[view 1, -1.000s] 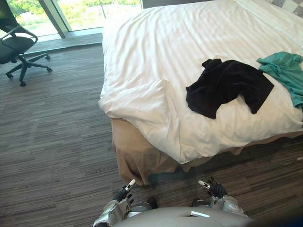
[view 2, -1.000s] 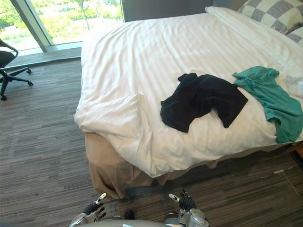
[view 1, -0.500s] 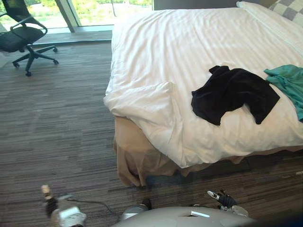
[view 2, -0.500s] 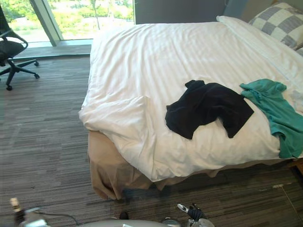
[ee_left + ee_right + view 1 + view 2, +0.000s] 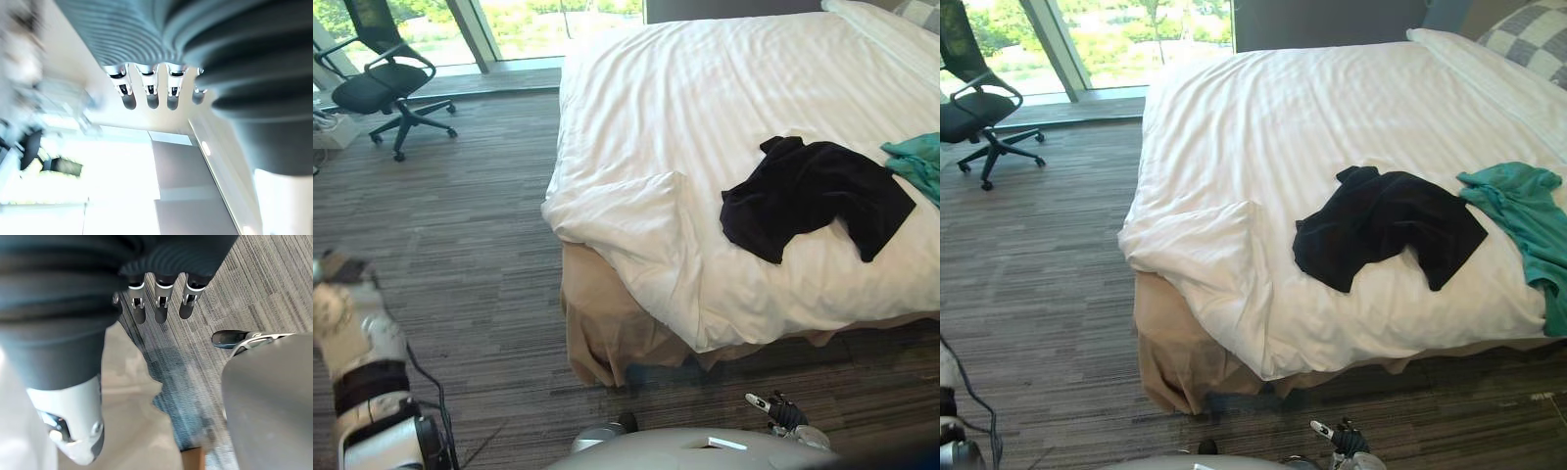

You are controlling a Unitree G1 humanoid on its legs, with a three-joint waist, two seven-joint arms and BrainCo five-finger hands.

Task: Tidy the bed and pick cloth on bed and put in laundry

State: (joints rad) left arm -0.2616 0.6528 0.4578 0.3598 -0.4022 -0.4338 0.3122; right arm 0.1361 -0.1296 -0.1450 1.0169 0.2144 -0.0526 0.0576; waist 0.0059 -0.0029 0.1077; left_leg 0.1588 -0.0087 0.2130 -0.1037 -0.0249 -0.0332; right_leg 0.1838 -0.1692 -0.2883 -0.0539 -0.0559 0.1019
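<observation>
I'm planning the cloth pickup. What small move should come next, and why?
Probably step closer to the bed, toward the black cloth. It lies near the edge facing the robot, yet seems beyond reach of both hands: the right hand hangs low and open, the left hand open off to the side.

Black cloth (image 5: 1386, 235) at centre frame and teal cloth (image 5: 1528, 211) at right against a faintly striped white duvet (image 5: 1332, 127), with a tan bed skirt (image 5: 1170, 352) below, grey streaked carpet (image 5: 1028, 255), a black chair (image 5: 969, 108) upper left and a grey-and-white checked pillow (image 5: 1528, 39) upper right
</observation>
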